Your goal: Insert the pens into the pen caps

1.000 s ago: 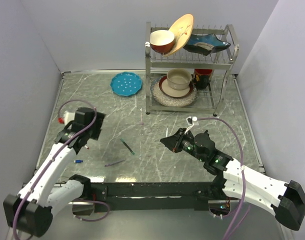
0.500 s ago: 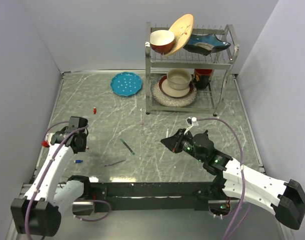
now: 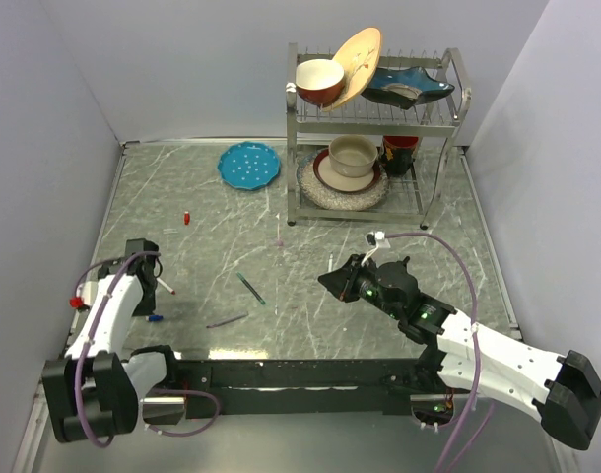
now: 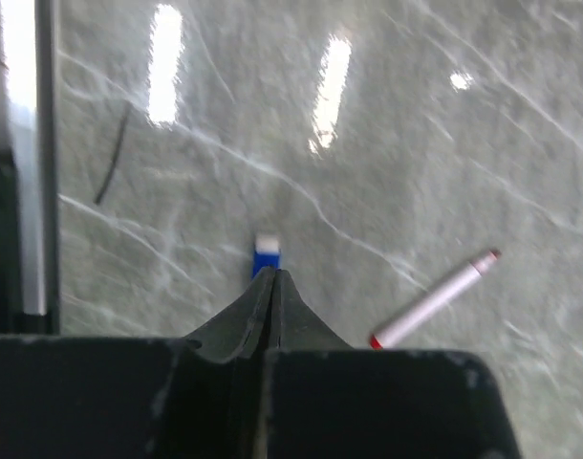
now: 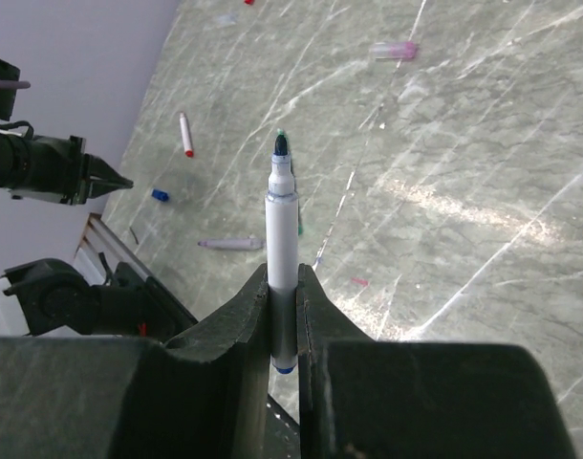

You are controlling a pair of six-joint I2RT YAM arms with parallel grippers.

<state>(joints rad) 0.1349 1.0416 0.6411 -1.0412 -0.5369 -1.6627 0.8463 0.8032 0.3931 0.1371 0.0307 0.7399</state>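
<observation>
My right gripper (image 5: 284, 277) (image 3: 328, 279) is shut on a white pen with a blue end (image 5: 282, 225), its tip sticking out ahead. My left gripper (image 4: 269, 274) (image 3: 146, 304) is shut with nothing held, low over the table. A small blue cap (image 4: 266, 256) (image 3: 155, 318) lies just beyond its tips. A white pen with red ends (image 4: 435, 298) (image 3: 166, 287) lies to the right of it. A dark green pen (image 3: 249, 288) and a thin purplish-grey pen (image 3: 227, 320) (image 5: 231, 244) lie mid-table. A red cap (image 3: 186, 217) sits further back.
A metal dish rack (image 3: 434, 123) with bowls and plates stands at the back right, and a teal plate (image 3: 249, 165) lies left of it. Walls close in on both sides. The black rail of the near edge (image 4: 24, 191) runs close to my left gripper.
My left arm has pulled back to the near left and its jaws have closed. The red cap and the red-ended pen now lie in view on the table. The right arm has hardly moved.
</observation>
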